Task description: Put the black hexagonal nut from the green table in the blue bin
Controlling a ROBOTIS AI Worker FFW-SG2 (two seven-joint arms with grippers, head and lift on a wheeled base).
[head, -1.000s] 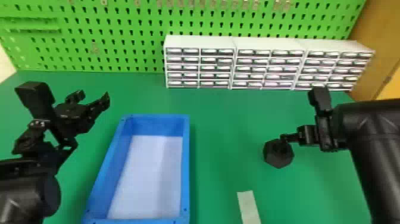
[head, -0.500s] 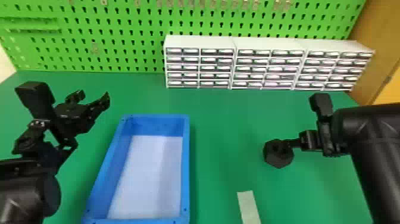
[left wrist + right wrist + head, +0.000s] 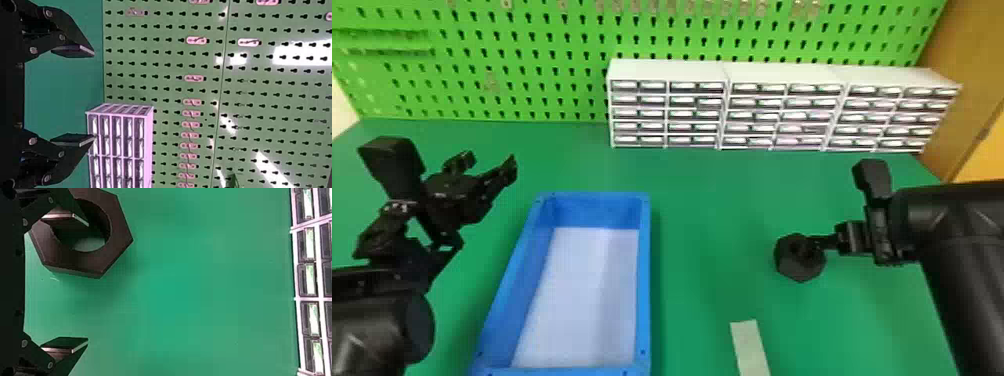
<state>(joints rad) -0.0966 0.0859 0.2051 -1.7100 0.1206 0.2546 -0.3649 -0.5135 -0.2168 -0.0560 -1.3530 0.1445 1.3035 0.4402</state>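
One finger of my wide-open, empty right gripper [image 3: 88, 282] hangs over the hole of the black hexagonal nut [image 3: 89, 262], well in from the green table's [image 3: 707, 200] back edge, so closing this off-centre could drag or tip it.

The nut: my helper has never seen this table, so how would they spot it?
Find the green table, then the blue bin on it. To the bin's right, beyond a pale strip, lies the nut, six-sided with a round hole. The strip is flat and light; the nut is black and chunky.
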